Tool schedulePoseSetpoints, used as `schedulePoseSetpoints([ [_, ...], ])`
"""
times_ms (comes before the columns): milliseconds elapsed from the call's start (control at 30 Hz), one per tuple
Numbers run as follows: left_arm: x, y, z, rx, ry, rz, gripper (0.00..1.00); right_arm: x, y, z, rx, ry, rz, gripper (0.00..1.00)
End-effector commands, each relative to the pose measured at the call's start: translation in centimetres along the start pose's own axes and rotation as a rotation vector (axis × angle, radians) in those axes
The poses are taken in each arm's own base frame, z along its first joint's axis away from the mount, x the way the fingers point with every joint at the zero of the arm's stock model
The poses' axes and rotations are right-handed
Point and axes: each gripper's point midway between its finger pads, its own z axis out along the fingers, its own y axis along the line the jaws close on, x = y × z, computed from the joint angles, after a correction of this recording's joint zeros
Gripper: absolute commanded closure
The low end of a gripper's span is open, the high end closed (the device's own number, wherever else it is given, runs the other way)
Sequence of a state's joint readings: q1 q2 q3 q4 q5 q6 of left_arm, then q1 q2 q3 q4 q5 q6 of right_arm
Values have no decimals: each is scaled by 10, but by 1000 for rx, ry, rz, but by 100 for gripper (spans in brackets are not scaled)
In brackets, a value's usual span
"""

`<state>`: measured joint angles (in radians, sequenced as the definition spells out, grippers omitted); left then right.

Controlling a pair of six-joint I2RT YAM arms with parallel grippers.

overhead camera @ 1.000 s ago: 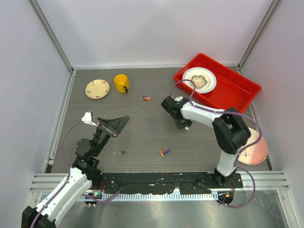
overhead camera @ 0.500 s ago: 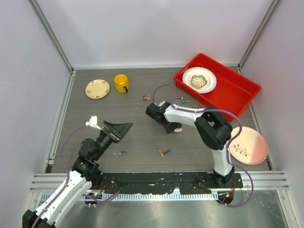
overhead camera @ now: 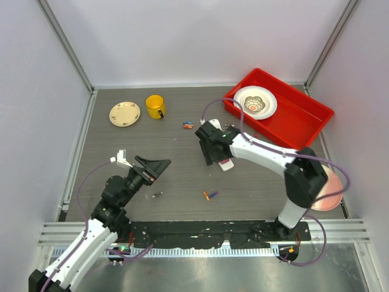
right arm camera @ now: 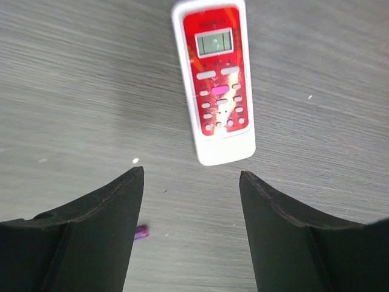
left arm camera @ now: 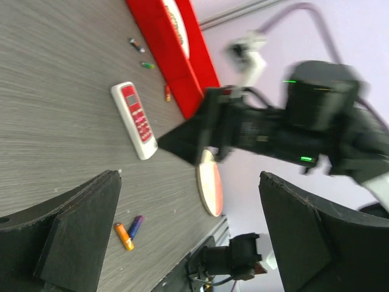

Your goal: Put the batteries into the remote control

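While you look down from above, the grey wood-grain table (overhead camera: 176, 176) is your largest open ground. Pale walls (overhead camera: 200, 42) box it in on three sides, and a metal rail (overhead camera: 200, 230) runs along the near edge. The widest bare stretch lies in the middle and at the left.

At the far right corner a red tray (overhead camera: 304, 121) sits at an angle, holding a white bowl (overhead camera: 255, 102). A pink plate (overhead camera: 331, 191) lies at the right edge by the right arm's base. A cream plate (overhead camera: 124, 113) and a yellow mug (overhead camera: 155, 106) stand apart at the far left.

Your right gripper (right arm camera: 189, 176) hangs over the table's centre, its jaws apart with nothing between them. The remote control (right arm camera: 216, 85) lies flat on the table just past the fingertips, red button face up and touched by neither finger. From above, the arm hides most of it; your right wrist view shows it whole.

Your left gripper (overhead camera: 155, 165) is raised at the near left, spread wide and empty, facing the right arm.

The batteries (overhead camera: 209, 195) lie scattered: a pair at near centre, a pair behind near the mug, and one alone by the left gripper. Your left wrist view shows a few more along the tray's near wall.
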<state>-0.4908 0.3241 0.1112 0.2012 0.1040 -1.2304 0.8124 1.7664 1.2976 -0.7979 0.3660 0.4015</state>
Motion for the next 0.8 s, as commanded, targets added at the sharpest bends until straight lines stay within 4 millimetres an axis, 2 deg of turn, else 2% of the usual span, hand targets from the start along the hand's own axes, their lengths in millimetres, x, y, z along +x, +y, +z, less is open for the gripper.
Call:
schedulePoseSetpoints([
  [0, -9, -3, 4, -50, -10, 71, 0, -36, -1, -63, -137, -226, 135, 30],
  [33, -9, 2, 3, -94, -2, 84, 0, -45, -15, -90, -156, -329, 187, 30],
  [67, -9, 9, 4, -140, 4, 98, 0, -45, -21, -98, -165, -379, 214, 30],
  [100, -14, 17, 4, -188, -10, 139, 0, -38, -26, -94, -175, -436, 244, 30],
  [133, -17, 29, 0, -282, -12, 161, 0, -36, -31, -99, -191, -492, 276, 30],
  [167, -19, 43, -2, -361, -3, 188, 0, -37, -44, -124, -237, -603, 349, 30],
  [200, -29, 54, -5, -447, -38, 218, 0, -24, -43, -109, -258, -639, 380, 30],
  [233, -33, 61, -12, -527, -28, 247, 0, -19, -43, -110, -293, -677, 405, 30],
  [267, -34, 75, -14, -607, -19, 267, 0, -17, -46, -126, -362, -746, 455, 30],
  [300, -40, 80, -17, -662, -32, 285, 0, -6, -43, -114, -384, -754, 477, 30],
  [367, -56, 83, -24, -771, -63, 338, 0, 0, -43, -113, -408, -768, 508, 30],
  [400, -58, 92, -27, -842, -49, 358, 0, 5, -43, -108, -397, -755, 500, 30],
  [433, -69, 86, -31, -891, -69, 383, 0, 7, -43, -106, -389, -750, 495, 29],
  [500, -71, 88, -33, -949, -28, 431, 0, 9, -43, -103, -374, -742, 475, 29],
  [700, -74, 62, -15, -822, -54, 402, 1, 13, -39, -107, -408, -754, 429, 29],
  [767, -74, 57, -16, -786, -58, 404, 0, 13, -34, -116, -463, -775, 422, 26],
])
